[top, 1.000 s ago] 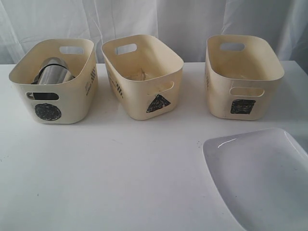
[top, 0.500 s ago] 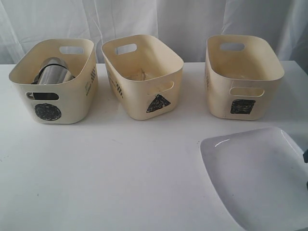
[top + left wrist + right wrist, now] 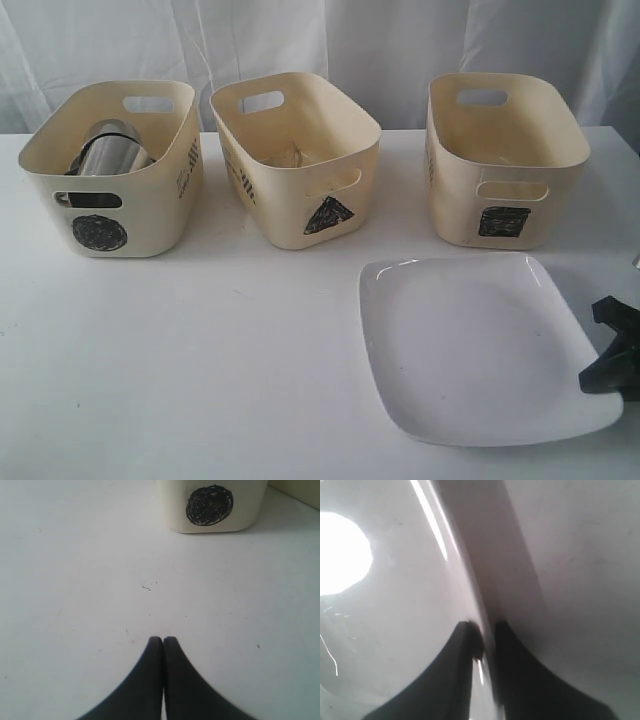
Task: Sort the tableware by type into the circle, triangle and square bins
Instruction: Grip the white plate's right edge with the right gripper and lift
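Observation:
A large white rounded-square plate (image 3: 470, 345) lies on the table's front right, in front of the square bin (image 3: 505, 160). My right gripper (image 3: 605, 355) is shut on the plate's right rim; the right wrist view shows the rim (image 3: 485, 630) pinched between both fingers. The circle bin (image 3: 110, 170) at the left holds a steel mug (image 3: 108, 148). The triangle bin (image 3: 300, 155) stands in the middle with something faint inside. My left gripper (image 3: 163, 641) is shut and empty, over bare table in front of the circle bin (image 3: 212, 507). It is outside the exterior view.
The white table (image 3: 200, 350) runs across the front and left. A white curtain (image 3: 320, 40) hangs behind the bins. The table's right edge is close to the right gripper.
The plate has moved left and away from the front edge, further into view. My right gripper has come into sight at its right rim. Bins unmoved.

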Robot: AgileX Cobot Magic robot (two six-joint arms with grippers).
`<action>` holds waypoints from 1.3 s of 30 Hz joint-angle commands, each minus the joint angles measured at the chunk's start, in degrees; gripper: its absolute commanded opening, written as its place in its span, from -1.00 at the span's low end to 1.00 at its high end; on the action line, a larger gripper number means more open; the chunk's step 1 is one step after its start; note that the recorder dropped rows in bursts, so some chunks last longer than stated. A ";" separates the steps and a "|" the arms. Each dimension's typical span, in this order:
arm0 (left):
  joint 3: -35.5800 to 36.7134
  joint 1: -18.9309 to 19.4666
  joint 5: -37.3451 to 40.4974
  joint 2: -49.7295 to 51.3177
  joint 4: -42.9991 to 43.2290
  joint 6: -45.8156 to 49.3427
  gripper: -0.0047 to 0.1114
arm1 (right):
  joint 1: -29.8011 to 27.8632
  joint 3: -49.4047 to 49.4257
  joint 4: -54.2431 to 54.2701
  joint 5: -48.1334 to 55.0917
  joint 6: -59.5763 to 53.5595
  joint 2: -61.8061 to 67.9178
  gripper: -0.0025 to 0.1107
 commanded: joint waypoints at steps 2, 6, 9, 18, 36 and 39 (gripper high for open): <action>0.22 0.17 0.08 -0.27 -0.09 -0.04 -0.92 | 0.38 2.89 -10.33 -10.11 -0.33 4.42 -0.96; 0.22 0.17 0.08 -0.27 -0.09 -0.04 -0.92 | 0.38 2.89 -7.38 -7.59 -1.16 4.42 -0.96; 0.22 0.17 0.08 -0.27 -0.09 -0.04 -0.92 | 0.49 2.09 -2.94 -4.91 -3.55 4.42 -0.96; 0.22 0.17 0.08 -0.27 -0.09 -0.04 -0.92 | 0.62 0.55 2.11 0.61 -5.64 0.33 -0.96; 0.22 0.17 0.08 -0.27 -0.09 -0.04 -0.92 | 0.62 0.55 9.26 7.33 -13.00 -7.84 -0.96; 0.22 0.17 0.08 -0.27 -0.09 -0.04 -0.92 | 0.62 0.55 9.15 6.91 -13.00 -7.84 -0.96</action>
